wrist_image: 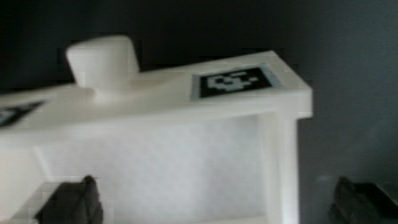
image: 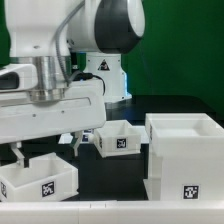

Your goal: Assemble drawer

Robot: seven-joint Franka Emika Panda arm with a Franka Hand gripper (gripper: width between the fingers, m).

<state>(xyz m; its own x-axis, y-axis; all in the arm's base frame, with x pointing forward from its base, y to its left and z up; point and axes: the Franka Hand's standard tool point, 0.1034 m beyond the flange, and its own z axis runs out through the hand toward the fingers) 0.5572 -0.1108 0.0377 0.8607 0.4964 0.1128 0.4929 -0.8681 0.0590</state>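
A small white open-top drawer tray (image: 40,180) with a square tag on its front sits at the exterior view's lower left. My gripper (image: 45,152) hangs just above it, open and empty. In the wrist view the same tray (wrist_image: 169,150) fills the frame, with a round knob (wrist_image: 102,62) and a tag (wrist_image: 237,82) on its front wall. My gripper (wrist_image: 222,205) is wide open; one dark fingertip (wrist_image: 75,200) is over the tray's inside, the other beyond its side wall. A second tray (image: 118,139) sits mid-table. The large cube-shaped casing (image: 185,155) stands at the right.
The robot's white base (image: 103,72) stands behind the trays against a green backdrop. A white strip (image: 110,216) runs along the front edge of the black table. The second tray lies farther back than the casing, to its left.
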